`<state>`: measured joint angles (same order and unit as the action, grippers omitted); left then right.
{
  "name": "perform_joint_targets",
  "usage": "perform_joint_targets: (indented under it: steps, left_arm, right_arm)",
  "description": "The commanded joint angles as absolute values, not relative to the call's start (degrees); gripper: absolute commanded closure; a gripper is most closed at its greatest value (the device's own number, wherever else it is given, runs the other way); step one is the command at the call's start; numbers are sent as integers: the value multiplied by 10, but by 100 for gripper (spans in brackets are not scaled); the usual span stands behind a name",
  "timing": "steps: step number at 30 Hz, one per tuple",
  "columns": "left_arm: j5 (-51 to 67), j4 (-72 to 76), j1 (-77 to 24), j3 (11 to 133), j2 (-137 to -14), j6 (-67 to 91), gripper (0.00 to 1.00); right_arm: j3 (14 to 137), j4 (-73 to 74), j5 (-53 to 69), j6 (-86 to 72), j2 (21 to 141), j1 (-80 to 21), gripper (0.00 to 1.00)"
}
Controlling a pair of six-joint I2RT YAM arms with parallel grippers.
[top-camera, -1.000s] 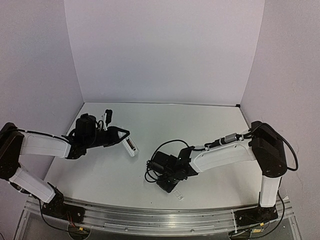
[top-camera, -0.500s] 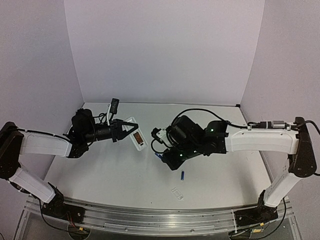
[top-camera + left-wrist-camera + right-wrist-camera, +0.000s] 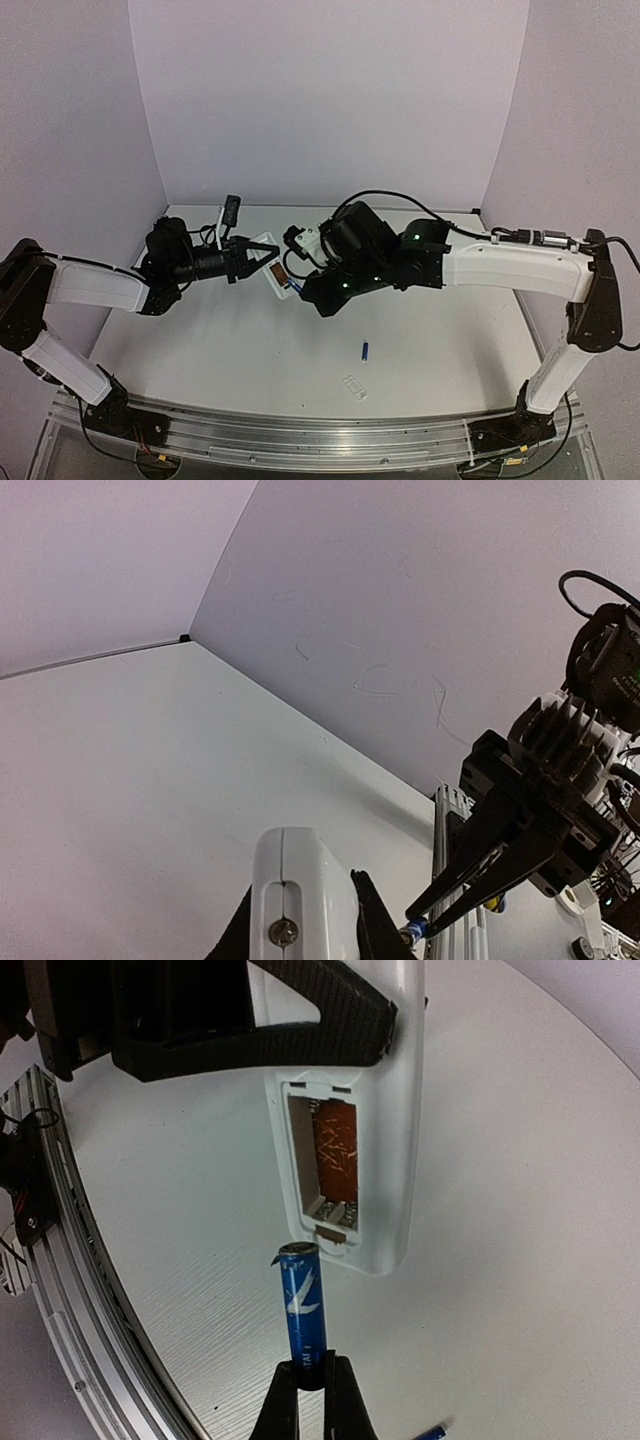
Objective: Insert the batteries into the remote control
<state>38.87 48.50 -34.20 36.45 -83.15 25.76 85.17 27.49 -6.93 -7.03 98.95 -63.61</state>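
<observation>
Two arms over one white table, viewed from above and from each wrist; the left arm reaches in from the left edge and the right arm stretches across from the right, so that both tips meet over the far left-centre of the table. Left gripper: fingers pressed onto the remote control, pinching its front and back faces and holding it off the table surface. Right gripper: fingers closed tight on the base of the first battery, which points out ahead of them toward the remote control. Remote control, back side facing the right wrist camera, shows its open battery compartment, with an orange-brown patch visible inside; its rounded end with one screw fills the bottom of the left wrist view. Clear cover piece: lying flat near the front edge of the table, well apart from both grippers. First battery: blue, free end just beside the near end of the compartment; contact cannot be told. Second battery: lying on the table between the cover piece and the right gripper, untouched.
</observation>
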Motion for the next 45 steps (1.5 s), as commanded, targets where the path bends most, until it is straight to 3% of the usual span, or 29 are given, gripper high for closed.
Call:
perform_joint_targets:
  steps: [1,20,27,45]
  left_arm:
    - [371,533,-347,378,-829,282,100]
    - [381,523,-354,372,-835,276,100]
    - [373,512,-354,373,-830,271,100]
    - [371,510,-359,372,-824,278,100]
  right_arm:
    - [894,269,-51,-56,1020,-634,100]
    - [877,258,-12,-62,998,-634,100]
    - [865,254,-55,-58,977,-634,100]
    - [904,254,-57,-51,1037,-621,100]
